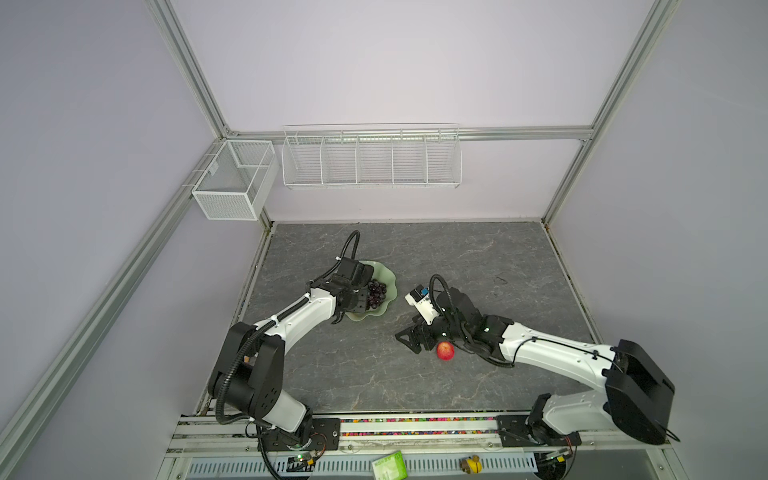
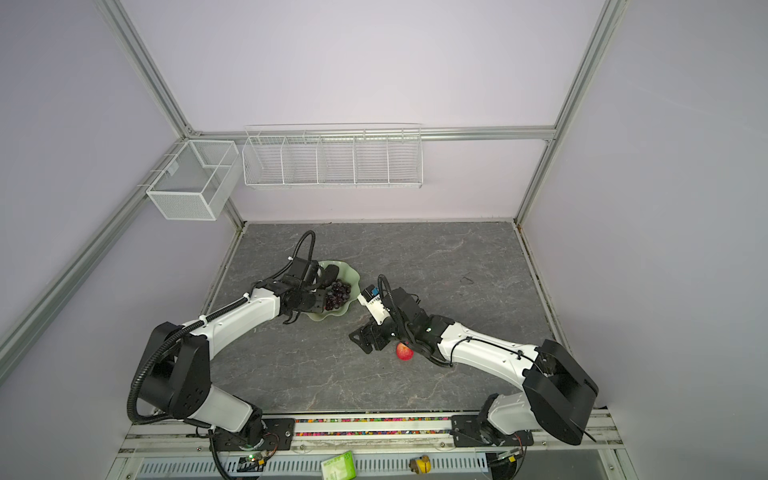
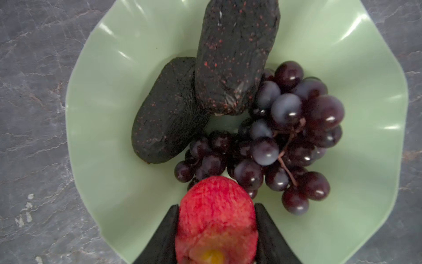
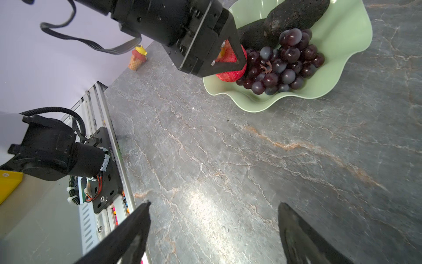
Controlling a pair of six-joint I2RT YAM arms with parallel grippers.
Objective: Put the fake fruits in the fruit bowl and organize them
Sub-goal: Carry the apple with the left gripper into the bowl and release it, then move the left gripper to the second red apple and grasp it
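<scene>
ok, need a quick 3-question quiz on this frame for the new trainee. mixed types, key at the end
1. True or false: the left gripper is shut on a red apple over the fruit bowl.
2. What lies in the bowl? A) a banana and an orange B) grapes and two avocados C) nothing
3. Short answer: where is the second apple, and are the jaws of the right gripper open or shut?

Key
1. True.
2. B.
3. On the table, beside the right gripper and not held. Its jaws are open, with nothing between them.
</scene>
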